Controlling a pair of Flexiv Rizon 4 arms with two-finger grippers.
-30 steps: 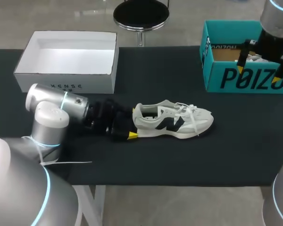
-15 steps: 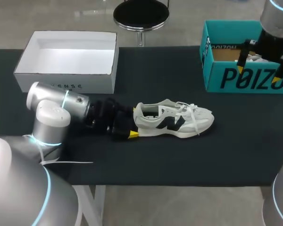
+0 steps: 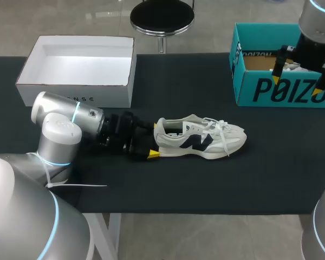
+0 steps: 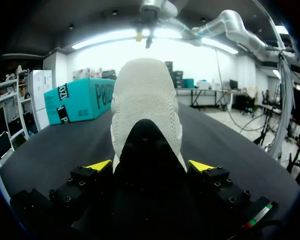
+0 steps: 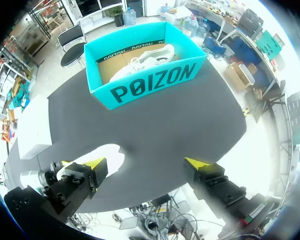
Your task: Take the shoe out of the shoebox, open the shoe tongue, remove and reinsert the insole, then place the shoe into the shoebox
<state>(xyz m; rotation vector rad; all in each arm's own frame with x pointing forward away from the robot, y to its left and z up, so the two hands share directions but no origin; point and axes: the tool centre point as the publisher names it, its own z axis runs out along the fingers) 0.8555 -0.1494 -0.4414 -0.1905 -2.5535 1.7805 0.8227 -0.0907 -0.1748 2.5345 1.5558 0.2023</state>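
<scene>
Two hands working, one shoe out on the counter.
Head view: shoe (image 3: 200,138) stands upright on the black counter (image 3: 206,189), left hand (image 3: 153,142) at its heel, right hand (image 3: 303,67) over the teal shoebox (image 3: 260,89). Left wrist view: left hand open, with the heel between its jaws. Right wrist view: right hand spread wide, holding nothing; second shoe (image 5: 140,59) lies in the shoebox.

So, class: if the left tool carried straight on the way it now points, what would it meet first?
The left tool would meet the heel of the white-and-black lace-up sneaker at once; it may already touch.
</scene>
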